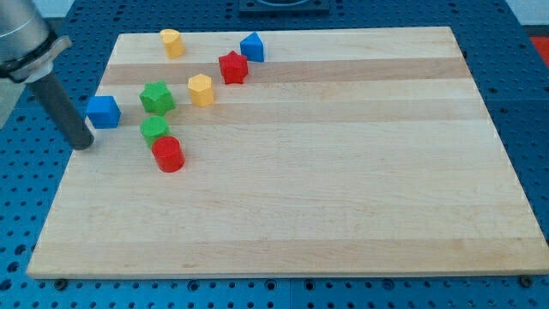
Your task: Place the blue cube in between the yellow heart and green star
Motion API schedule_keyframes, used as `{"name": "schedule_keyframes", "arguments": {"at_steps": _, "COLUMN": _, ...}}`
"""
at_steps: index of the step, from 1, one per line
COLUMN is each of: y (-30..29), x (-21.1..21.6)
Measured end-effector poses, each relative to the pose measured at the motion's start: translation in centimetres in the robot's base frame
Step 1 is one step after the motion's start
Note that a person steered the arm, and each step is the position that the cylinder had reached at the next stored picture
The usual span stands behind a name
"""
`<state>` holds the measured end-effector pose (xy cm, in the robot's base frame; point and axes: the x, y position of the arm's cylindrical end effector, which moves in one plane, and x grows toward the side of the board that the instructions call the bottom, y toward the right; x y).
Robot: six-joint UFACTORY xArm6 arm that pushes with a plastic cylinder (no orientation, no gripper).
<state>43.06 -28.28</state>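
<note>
Eight small coloured blocks sat bunched toward the far-left corner of the pale wooden bench (343, 197), leaving most of the board bare. The dark straight rod came down from the view's top left, and my tip (83, 146) rested at the bench's left edge, just beside and slightly below the blue cube (104, 112), on its left. There was no gripper on this arm, so nothing was clasped; the rod could only shove.

That placement made sense as a judgement: standing on the cube's left, away from the other blocks, the tip was set to drive it toward the far edge and a little right. The green star-shaped block (157, 97) lay just right of the cube, and the yellow heart stood near the far edge. The cube was not yet between the two.

A second yellow block (172, 42), a hexagon, lay a little right of the green star. A red star-like block (232, 67) and a blue pointed block (252, 47) sat beyond. A green round block (154, 130) touched a red cylinder (169, 154) below the star.
</note>
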Motion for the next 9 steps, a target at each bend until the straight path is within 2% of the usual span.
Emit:
{"name": "schedule_keyframes", "arguments": {"at_steps": 1, "y": 1.0, "x": -1.2}}
{"name": "schedule_keyframes", "arguments": {"at_steps": 3, "y": 1.1, "x": -6.9}}
{"name": "schedule_keyframes", "arguments": {"at_steps": 5, "y": -2.2, "x": -6.5}}
{"name": "schedule_keyframes", "arguments": {"at_steps": 7, "y": 0.2, "x": -10.8}}
{"name": "schedule_keyframes", "arguments": {"at_steps": 9, "y": 0.8, "x": -11.5}}
